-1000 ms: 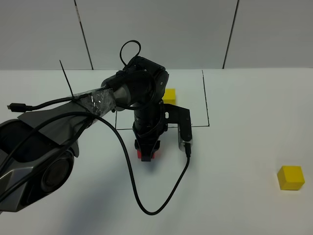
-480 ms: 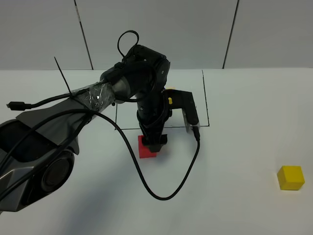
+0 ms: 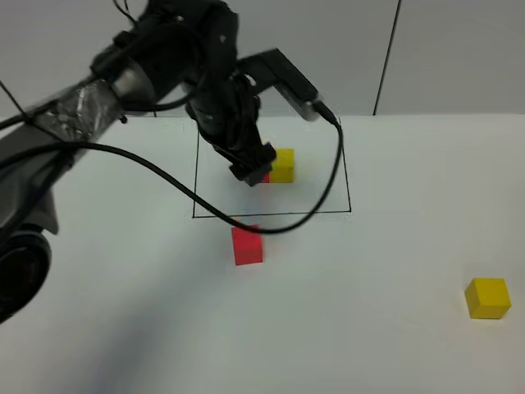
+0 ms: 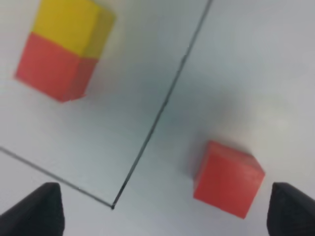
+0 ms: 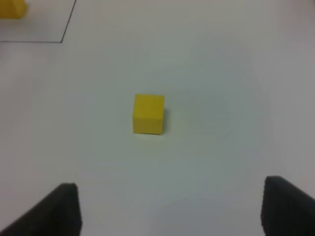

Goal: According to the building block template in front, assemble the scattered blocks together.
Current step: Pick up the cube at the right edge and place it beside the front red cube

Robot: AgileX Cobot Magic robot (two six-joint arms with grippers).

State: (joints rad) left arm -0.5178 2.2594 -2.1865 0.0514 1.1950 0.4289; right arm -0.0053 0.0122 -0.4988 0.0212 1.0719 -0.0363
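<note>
Yellow block rests flat on the white surface, well apart from the dark jaws, which are spread wide. Beyond it, black line turns a corner; second yellow block, cut off, lies inside that corner.

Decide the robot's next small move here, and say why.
Probably lower the open right hand onto the loose yellow block: it sits far from the loose red block, while the template pair touches side by side.
</note>
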